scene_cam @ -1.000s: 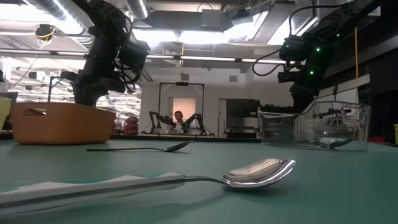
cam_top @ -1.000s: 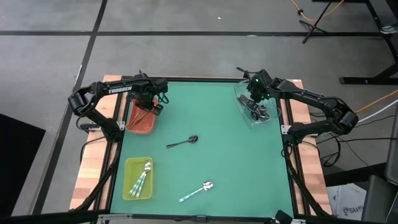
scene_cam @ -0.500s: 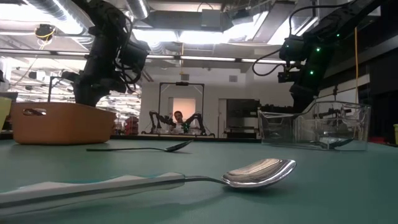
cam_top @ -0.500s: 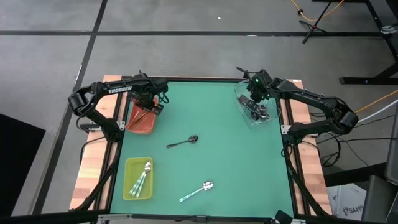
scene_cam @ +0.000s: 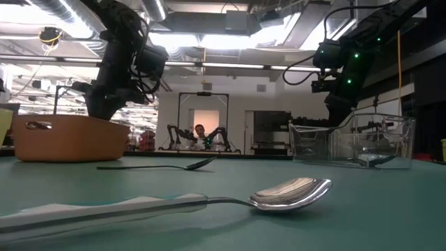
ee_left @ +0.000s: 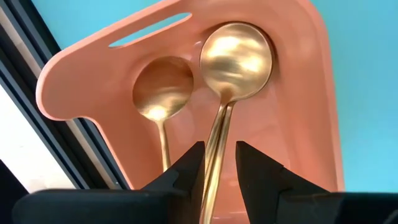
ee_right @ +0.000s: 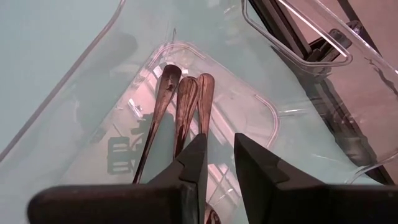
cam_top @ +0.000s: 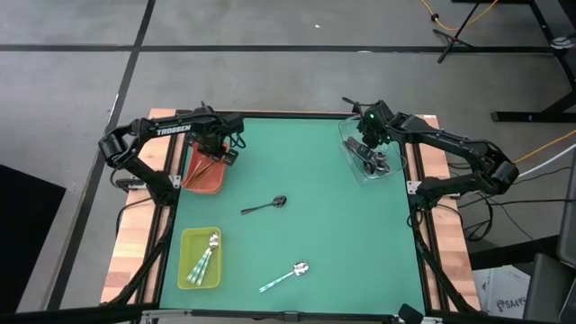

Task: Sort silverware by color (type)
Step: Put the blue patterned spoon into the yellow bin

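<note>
the green worktop (cam_top: 324,243) serves as the landmark. at its far left corner sits the red tray (cam_top: 204,170), and the left tool (ee_left: 216,163) hangs over it with its fingers narrowly parted around the thin handle of a gold spoon (ee_left: 235,60); whether the pads actually press the handle cannot be told. a second gold spoon (ee_left: 163,92) lies just beside the first in the same tray, its handle cut off behind the tool's fingers.

at the worktop's far right corner stands the clear tray (cam_top: 371,157). the right tool (ee_right: 219,158) hovers above it, fingers a narrow gap apart and holding nothing. three dark spoon handles (ee_right: 178,107) lie side by side on the tray floor; their bowls are in view to the near right of the tool.

near the worktop's middle lies a black spoon (cam_top: 264,206) on bare cloth. toward the near edge, a mint-handled spoon (cam_top: 286,276) lies alone; in the low view its handle runs off the picture's edge. at the near left corner the yellow-green tray (cam_top: 187,261) holds mint-handled spoons (cam_top: 206,256), their count hard to make out.
</note>
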Controlling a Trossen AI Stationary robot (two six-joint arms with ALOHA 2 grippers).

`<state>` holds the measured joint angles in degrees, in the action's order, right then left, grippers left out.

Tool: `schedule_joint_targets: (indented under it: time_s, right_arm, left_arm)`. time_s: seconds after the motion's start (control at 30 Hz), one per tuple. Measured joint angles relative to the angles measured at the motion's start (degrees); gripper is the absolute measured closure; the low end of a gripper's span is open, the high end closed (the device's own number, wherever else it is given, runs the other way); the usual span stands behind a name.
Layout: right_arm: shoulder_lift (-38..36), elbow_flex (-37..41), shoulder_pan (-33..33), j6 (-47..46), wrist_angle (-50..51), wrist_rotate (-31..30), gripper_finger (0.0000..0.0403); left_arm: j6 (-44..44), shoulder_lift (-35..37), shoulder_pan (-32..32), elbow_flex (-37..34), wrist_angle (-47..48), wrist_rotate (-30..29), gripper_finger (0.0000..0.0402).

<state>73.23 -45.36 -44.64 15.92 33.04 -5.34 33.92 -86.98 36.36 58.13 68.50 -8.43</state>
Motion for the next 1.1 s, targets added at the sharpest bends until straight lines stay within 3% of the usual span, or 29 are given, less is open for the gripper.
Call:
schedule_joint_targets:
  time_s: [0.3, 0.6, 0.87, 1.1]
  right_arm:
    - [0.0, 0.0, 0.0, 0.0, 0.0, 0.0, 0.0333]
    - [0.0, 0.0, 0.0, -0.5, 0.0, 0.1, 0.0333]
    - [0.0, 0.0, 0.0, -0.6, 0.0, 0.2, 0.0333]
    - [0.0, 0.0, 0.0, -0.6, 0.0, 0.4, 0.0333]
  left_arm:
    - [0.0, 0.8, -1.2, 0.0, 0.0, 0.4, 0.0317]
    - [0.5, 10.0, -4.3, 0.0, -0.4, -0.1, 0.0317]
    - [7.2, 16.3, -14.7, 0.0, -6.0, 0.4, 0.0317]
    - [11.0, 15.7, -26.2, 0.1, -20.4, -0.1, 0.0317]
